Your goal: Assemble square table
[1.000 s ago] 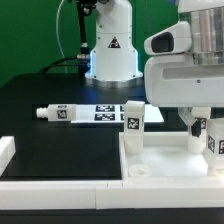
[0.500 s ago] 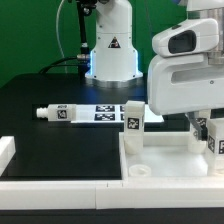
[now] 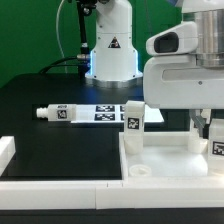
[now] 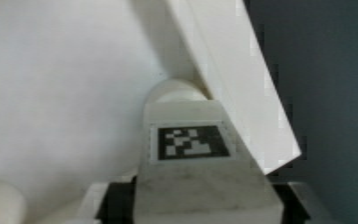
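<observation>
Closest in the exterior view, a long white bar (image 3: 60, 186) lies along the front of the tabletop (image 3: 165, 158). The tabletop is the square white slab with a raised rim, and it lies flat on the black desk (image 3: 50, 140).

At the tabletop's edge on the exterior view's right, the gripper (image 3: 212, 128) comes down over the held leg (image 3: 217, 146), which has a tag on it. In the wrist view the jaws sit close on both sides of this leg, so I think they are holding it (their tips are partly hidden). The leg's end is right by the tabletop's rim.

At the tabletop's far corner on the exterior view's left, the standing leg (image 3: 132, 118) points up. Behind the tabletop, the marker board (image 3: 103, 112) and the lying leg (image 3: 55, 113) rest on the desk. The robot base (image 3: 110, 55) is farthest back.

To do this step well, keep the held leg straight up. Its end is already in the corner hole, which I cannot see here. Turn the leg to screw it in, then let go and grip again to turn it further. Do not push the tabletop sideways, and keep a firm squeeze while turning.
</observation>
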You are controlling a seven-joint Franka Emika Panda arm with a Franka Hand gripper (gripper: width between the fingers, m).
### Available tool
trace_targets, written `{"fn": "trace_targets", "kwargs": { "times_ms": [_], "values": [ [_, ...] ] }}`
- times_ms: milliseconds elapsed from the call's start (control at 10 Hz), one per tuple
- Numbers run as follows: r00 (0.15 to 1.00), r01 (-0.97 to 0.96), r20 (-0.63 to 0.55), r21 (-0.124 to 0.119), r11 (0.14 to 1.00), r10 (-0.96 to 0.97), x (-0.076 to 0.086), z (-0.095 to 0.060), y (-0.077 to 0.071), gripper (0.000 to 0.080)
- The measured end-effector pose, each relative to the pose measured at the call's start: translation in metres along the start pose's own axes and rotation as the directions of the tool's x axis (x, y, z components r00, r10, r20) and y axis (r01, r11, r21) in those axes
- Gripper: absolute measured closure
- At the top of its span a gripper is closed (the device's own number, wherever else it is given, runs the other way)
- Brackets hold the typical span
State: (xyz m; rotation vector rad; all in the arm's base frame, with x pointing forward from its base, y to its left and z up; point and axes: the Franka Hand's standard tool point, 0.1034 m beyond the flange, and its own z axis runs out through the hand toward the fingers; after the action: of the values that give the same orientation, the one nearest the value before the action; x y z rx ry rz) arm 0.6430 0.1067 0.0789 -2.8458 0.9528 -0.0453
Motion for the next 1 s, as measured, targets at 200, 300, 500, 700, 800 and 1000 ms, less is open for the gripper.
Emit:
{"fn": "trace_targets", "kwargs": {
  "times_ms": [200, 300, 500, 700, 800, 1000],
  "values": [
    [0.93, -0.367, 0.023, 0.035, 0.93, 0.366, 0.0002, 0.0009, 0.0016, 0.0507],
    [0.86, -0.509, 0.044, 0.033, 0.86, 0.508, -0.0017, 0.0014, 0.0008, 0.0507],
    [0.804, -0.595, 0.055, 0.031, 0.803, 0.593, -0.0033, 0.0021, 0.0003, 0.0506],
    [0.82, -0.572, 0.055, 0.031, 0.819, 0.57, -0.0035, 0.0025, 0.0005, 0.0506],
    [0.911, -0.41, 0.051, 0.019, 0.912, 0.409, -0.0039, 0.002, 0.0013, 0.0324],
    [0.995, -0.044, 0.085, 0.015, 0.999, 0.042, -0.0043, 0.006, -0.0029, 0.0199]
  ]
}}
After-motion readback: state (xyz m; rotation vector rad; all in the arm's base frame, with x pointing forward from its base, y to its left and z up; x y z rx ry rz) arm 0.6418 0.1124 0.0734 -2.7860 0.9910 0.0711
